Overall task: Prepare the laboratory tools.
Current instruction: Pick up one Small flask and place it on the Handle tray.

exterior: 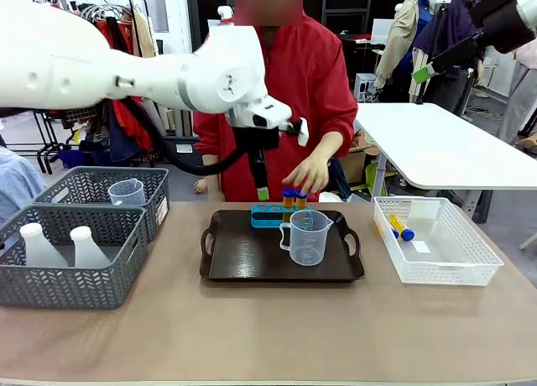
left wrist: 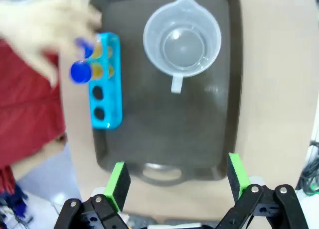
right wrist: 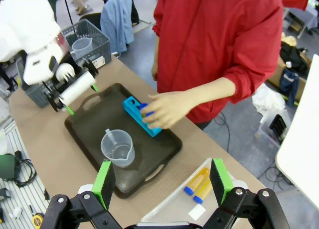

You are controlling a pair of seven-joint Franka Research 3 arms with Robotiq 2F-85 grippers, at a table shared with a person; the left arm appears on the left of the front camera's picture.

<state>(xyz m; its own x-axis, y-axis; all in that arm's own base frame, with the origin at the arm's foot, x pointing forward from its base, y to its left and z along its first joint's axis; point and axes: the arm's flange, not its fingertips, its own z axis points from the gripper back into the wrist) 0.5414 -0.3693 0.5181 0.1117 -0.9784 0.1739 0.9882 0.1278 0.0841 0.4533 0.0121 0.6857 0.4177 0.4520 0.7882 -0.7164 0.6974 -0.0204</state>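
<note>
A clear handled beaker (exterior: 306, 237) (left wrist: 182, 40) (right wrist: 117, 148) stands on the dark tray (exterior: 243, 260). Behind it, two orange tubes with blue caps (exterior: 294, 199) (left wrist: 79, 72) sit in the blue rack (exterior: 267, 216) (left wrist: 105, 79), with the person's hand (exterior: 309, 174) (right wrist: 167, 109) on them. Two more tubes (exterior: 402, 227) (right wrist: 197, 183) lie in the white basket. Two white flasks (exterior: 38, 245) stand in the near grey basket. My left gripper (exterior: 262, 185) (left wrist: 178, 178) hangs open above the tray's left end. My right gripper (exterior: 424, 72) (right wrist: 162, 181) is open, high at the right.
A second clear beaker (exterior: 127, 192) sits in the far grey basket (exterior: 159, 185). The white basket (exterior: 436, 273) stands right of the tray. Another white table (exterior: 445, 151) is behind on the right. The table's front strip is bare.
</note>
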